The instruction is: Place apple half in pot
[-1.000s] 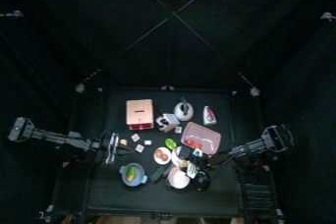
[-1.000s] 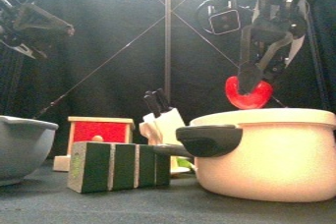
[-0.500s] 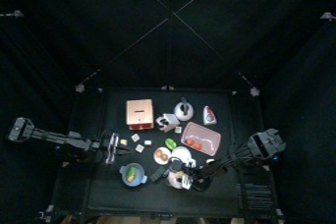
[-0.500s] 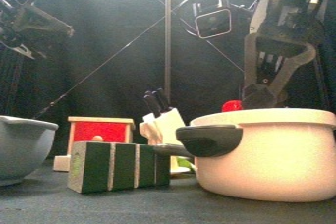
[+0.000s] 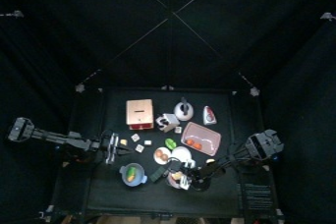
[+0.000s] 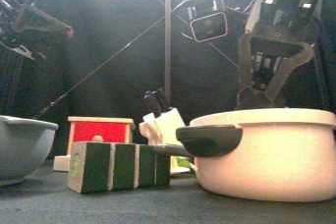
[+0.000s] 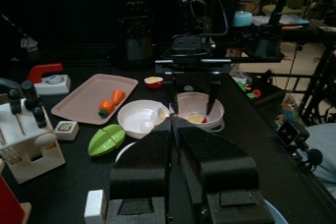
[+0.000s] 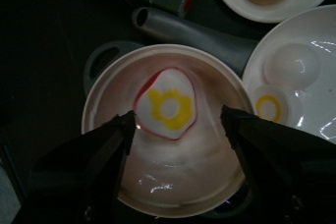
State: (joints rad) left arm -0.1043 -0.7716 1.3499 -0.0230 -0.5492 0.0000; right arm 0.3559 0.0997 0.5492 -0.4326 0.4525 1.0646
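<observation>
The apple half (image 8: 168, 107), red-skinned with a yellow core, lies cut face up on the bottom of the cream pot (image 8: 118, 81). My right gripper (image 8: 184, 138) hangs just above it inside the pot's mouth, jaws open on either side of it and not touching it. In the front view the pot (image 6: 269, 154) stands near on the right with the right gripper (image 6: 262, 88) reaching down behind its rim; the apple half is hidden there. In the top view the pot (image 5: 186, 177) is at the table's front. My left gripper (image 5: 108, 147) rests shut at the left.
A white plate (image 8: 296, 66) with an egg lies beside the pot. A grey bowl (image 6: 20, 144), a green striped block (image 6: 116, 165) and a red box (image 6: 98, 130) stand to the left. A pink tray (image 7: 94, 97) and a white bowl (image 7: 140, 117) sit mid-table.
The right gripper came down from above the pot's rim with the apple half into the pot and let it go. The left arm has not moved.
</observation>
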